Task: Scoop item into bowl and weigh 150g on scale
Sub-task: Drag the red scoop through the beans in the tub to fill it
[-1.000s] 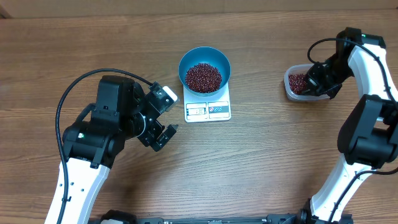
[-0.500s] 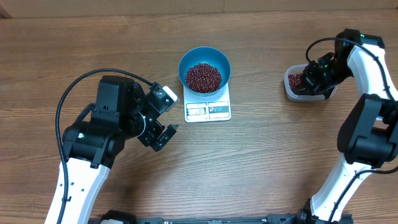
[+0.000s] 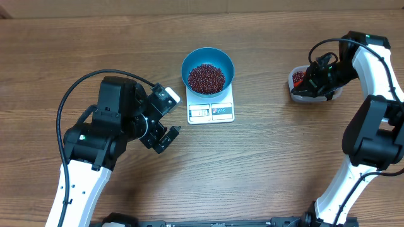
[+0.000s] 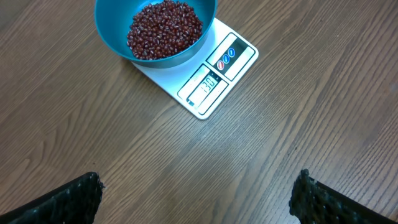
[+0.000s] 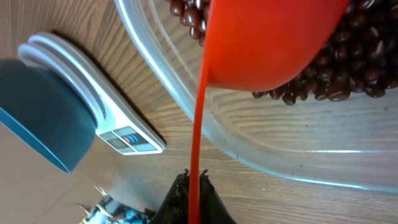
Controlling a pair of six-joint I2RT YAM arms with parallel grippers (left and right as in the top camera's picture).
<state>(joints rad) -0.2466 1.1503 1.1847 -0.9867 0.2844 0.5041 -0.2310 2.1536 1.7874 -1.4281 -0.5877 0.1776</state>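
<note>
The blue bowl (image 3: 207, 68) holds a heap of red-brown beans (image 3: 206, 78) and stands on the white scale (image 3: 211, 112), whose display is lit. In the left wrist view the bowl (image 4: 112, 37), its beans (image 4: 164, 30) and the scale (image 4: 217, 74) lie ahead. My left gripper (image 3: 170, 118) hovers open to the left of the scale, nothing between its fingers (image 4: 74, 199). My right gripper (image 3: 310, 81) is shut on the thin handle of a red scoop (image 5: 267, 43), whose cup is tipped into the beans (image 5: 354, 68) inside the clear tub (image 5: 186, 106).
The clear tub (image 3: 297, 93) sits at the right of the wooden table, well apart from the scale (image 5: 93, 99) and the bowl (image 5: 43, 118). Bare wood lies between them and in front of the scale.
My right gripper has shifted a little left over the tub and tilted, bringing the red scoop into the beans. The left arm, bowl and scale have not moved.
</note>
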